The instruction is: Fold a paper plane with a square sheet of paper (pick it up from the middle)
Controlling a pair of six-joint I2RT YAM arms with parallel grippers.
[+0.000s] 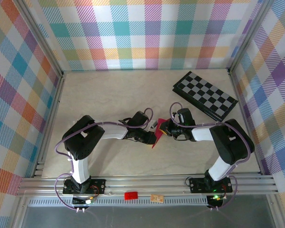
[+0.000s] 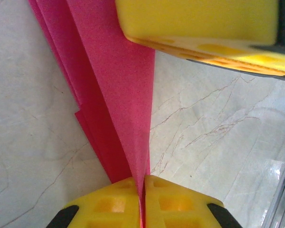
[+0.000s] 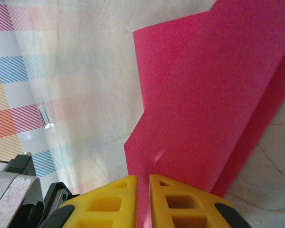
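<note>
1. Paper plane (image 1: 157, 138), part-folded, sits mid-frame in the top view, just lower left of the checkerboard (image 1: 206, 95) and pinched between the left gripper (image 1: 152, 135) and right gripper (image 1: 165, 127).
2. Left wrist view: at bottom centre, the left gripper (image 2: 143, 190) is clamped on the upright crease.
3. Right wrist view: at the bottom edge, the right gripper (image 3: 143, 190) is closed on a flap. This looks mid-fold; next, probably one side releases to flatten a wing.
</note>
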